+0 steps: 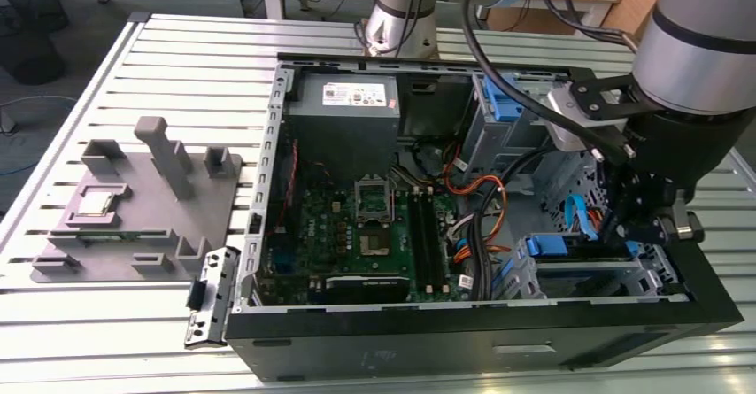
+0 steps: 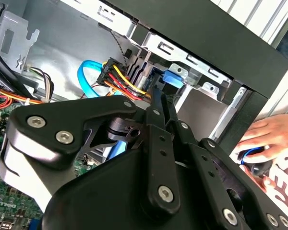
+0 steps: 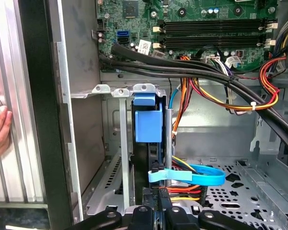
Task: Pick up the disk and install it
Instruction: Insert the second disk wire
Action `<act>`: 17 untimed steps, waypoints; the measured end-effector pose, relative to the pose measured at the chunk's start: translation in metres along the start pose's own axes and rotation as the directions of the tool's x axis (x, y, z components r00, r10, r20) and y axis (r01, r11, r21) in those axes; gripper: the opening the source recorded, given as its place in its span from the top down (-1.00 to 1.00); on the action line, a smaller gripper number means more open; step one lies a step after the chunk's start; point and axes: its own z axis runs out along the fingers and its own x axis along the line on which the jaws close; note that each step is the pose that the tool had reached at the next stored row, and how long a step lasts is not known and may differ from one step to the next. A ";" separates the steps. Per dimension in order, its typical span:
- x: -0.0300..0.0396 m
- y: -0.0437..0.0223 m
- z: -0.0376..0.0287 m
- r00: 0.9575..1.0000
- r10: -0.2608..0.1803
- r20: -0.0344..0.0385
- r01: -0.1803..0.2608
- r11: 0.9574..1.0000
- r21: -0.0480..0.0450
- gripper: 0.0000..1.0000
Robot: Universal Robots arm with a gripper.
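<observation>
Standing on edge in the drive bay of the computer case, the disk shows its blue carrier frame, with the claw closed on its edge. It looks rigid, fairly heavy and shock-sensitive, so the frame's sides seem the safest hold.

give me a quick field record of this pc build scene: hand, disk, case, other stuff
hand: inside the open computer case, at the drive bay on the exterior view's right
disk: on edge in the metal drive bay, blue carrier frame showing, directly ahead of the hand
cables: blue data cable and coloured power wires beside the disk
person's hand: resting outside the case wall
grey fixture tray: on the table, exterior view's left
</observation>
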 end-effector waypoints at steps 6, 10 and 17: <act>0.0000 0.0005 0.0015 1.000 0.000 0.000 0.000 1.000 0.000 0.67; -0.0001 0.0006 0.0016 1.000 0.000 0.001 0.000 1.000 0.000 0.67; 0.0000 0.0001 -0.0004 1.000 0.001 0.002 -0.001 1.000 0.000 0.67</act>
